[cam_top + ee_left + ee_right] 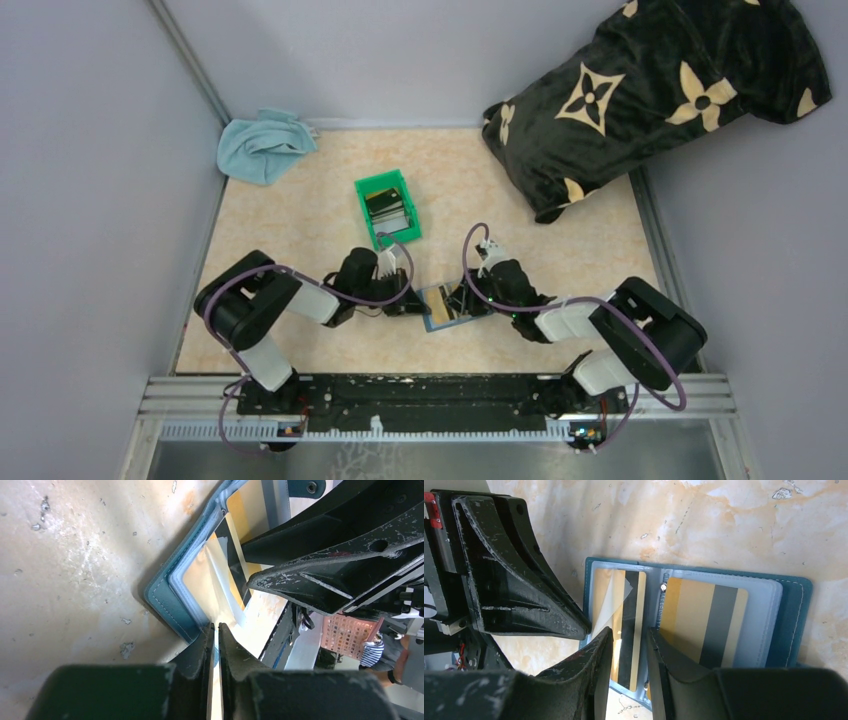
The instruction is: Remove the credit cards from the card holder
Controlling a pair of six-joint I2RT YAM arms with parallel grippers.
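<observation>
The teal-blue card holder (438,310) (794,615) lies open on the table between both grippers. Two gold credit cards with dark stripes sit in its clear pockets, one on the left page (631,605) and one on the right page (704,620). My left gripper (216,626) (412,302) is shut on the thin edge of the card holder (167,597) at its left side, where a clear flap lifts. My right gripper (630,631) (462,300) is open, its fingers straddling the lower end of the left card from above.
A green bin (400,232) behind the card holder has dark and silver cards (385,207) in it. A light blue cloth (262,145) lies at the back left corner. A black pillow with a tan flower pattern (650,90) fills the back right.
</observation>
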